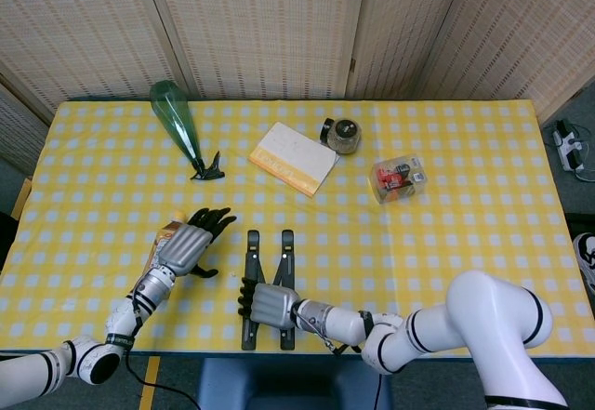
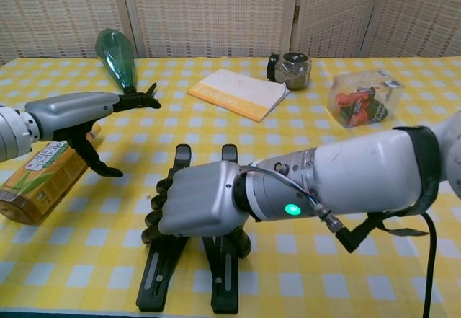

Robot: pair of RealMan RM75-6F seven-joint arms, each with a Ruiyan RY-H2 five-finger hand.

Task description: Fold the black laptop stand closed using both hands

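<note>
at the far left a yellow-and-green drink carton [image 2: 39,177] lies on its side on the yellow checked tablecloth [image 1: 465,233]; its print is too small to read. the left hand [image 1: 193,240] hovers over it with dark fingers spread, holding nothing. behind stands a green plastic bottle [image 1: 177,122] lying toward a small black clip [image 1: 208,169]. at the near edge, centre, the black two-rail laptop stand [image 1: 267,289] lies flat, rails apart and nearly parallel. the right hand [image 2: 193,204] is curled over its middle, gripping the rails and hiding the hinge. further back sit a white-and-yellow notepad [image 1: 293,157], a dark-lidded glass jar [image 1: 343,135], and a clear plastic box with red contents [image 1: 400,178].
</note>
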